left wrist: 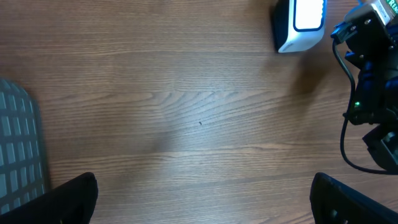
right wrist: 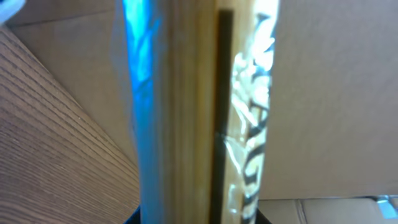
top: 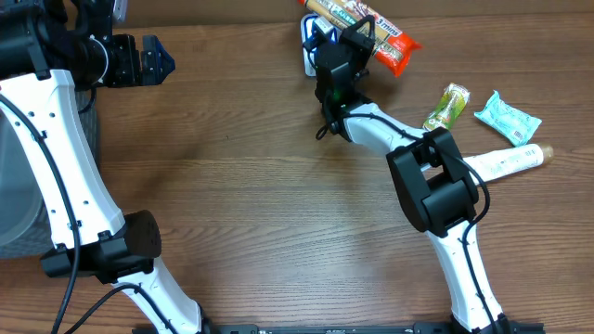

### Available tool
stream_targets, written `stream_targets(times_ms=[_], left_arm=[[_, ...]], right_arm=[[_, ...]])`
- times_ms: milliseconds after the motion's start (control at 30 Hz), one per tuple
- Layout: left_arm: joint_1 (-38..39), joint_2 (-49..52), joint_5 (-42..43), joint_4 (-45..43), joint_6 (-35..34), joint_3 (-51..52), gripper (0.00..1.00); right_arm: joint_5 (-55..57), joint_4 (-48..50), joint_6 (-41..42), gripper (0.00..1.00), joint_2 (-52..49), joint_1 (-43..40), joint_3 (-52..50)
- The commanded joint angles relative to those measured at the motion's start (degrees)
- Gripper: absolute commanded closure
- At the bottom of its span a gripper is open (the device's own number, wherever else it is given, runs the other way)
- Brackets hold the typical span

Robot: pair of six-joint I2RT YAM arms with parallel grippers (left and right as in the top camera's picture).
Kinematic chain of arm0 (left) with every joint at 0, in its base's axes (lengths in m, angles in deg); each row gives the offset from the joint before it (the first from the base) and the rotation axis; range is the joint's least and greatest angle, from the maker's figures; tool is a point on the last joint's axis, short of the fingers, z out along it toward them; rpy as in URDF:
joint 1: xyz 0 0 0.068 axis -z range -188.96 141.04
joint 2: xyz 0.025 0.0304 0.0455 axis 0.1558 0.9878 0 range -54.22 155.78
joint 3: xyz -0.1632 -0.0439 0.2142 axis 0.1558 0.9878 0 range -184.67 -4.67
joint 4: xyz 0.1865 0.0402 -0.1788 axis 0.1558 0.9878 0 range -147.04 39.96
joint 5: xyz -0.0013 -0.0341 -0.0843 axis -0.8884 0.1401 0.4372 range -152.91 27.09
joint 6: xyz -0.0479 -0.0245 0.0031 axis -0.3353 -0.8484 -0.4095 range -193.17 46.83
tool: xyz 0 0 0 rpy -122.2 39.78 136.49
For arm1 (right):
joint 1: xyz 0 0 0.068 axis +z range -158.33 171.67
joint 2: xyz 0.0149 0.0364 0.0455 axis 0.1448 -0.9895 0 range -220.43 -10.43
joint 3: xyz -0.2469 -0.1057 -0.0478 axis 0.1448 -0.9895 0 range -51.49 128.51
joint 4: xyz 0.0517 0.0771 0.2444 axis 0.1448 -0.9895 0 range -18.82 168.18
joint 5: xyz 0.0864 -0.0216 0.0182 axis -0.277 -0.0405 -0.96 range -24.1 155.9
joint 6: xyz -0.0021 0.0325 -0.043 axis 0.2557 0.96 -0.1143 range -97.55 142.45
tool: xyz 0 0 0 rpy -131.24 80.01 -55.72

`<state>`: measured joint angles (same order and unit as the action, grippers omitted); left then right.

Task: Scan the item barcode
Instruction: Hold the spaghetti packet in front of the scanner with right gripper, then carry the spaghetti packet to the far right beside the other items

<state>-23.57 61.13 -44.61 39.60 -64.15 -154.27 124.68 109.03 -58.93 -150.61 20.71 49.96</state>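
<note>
left arm [top: 58,158] coming through in white tube links with chunky black joints, and a thin black cable [top: 26,119] running along the shell. right arm [top: 461,264] matches: white shells, boxy black elbow, black wrist with a looping cable and a small green light [left wrist: 357,104].

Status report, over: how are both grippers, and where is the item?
Left gripper open, holding nothing. Right gripper shut on the snack pack, near the scanner. Other packets lie apart, not in the way.
</note>
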Motion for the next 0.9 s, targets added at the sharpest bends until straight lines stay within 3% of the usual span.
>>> stream_targets(times_ms=[0, 133, 267, 400, 500, 667, 867], left_arm=[[0.48, 0.59, 0.76, 0.0, 0.17, -0.09, 0.0], [0.48, 0.59, 0.76, 0.0, 0.17, -0.09, 0.01], [0.48, 0.59, 0.76, 0.0, 0.17, -0.09, 0.01], [0.48, 0.59, 0.76, 0.0, 0.17, -0.09, 0.0], [0.48, 0.59, 0.76, 0.0, 0.17, -0.09, 0.01], [0.48, 0.59, 0.76, 0.0, 0.17, -0.09, 0.01], [0.48, 0.61, 0.76, 0.0, 0.17, -0.09, 0.0]], right_arm=[[2.32, 2.1, 0.04, 0.96, 6.99, 2.21, 1.53], [3.56, -1.31, 3.65, 0.96, 13.92, 4.92, 1.53], [-0.31, -24.52, 12.26, 0.96, 22.93, 8.0, 1.53], [-19.04, -54.62, 30.49, 0.96, 31.98, 9.55, 1.53], [-32.98, -67.52, 39.93, 0.96, 36.52, 8.44, 1.53], [-50.93, -79.17, 55.43, 0.96, 41.2, 1.99, 1.53], [-78.84, -86.14, 68.02, 0.96, 43.04, -13.4, 1.53]])
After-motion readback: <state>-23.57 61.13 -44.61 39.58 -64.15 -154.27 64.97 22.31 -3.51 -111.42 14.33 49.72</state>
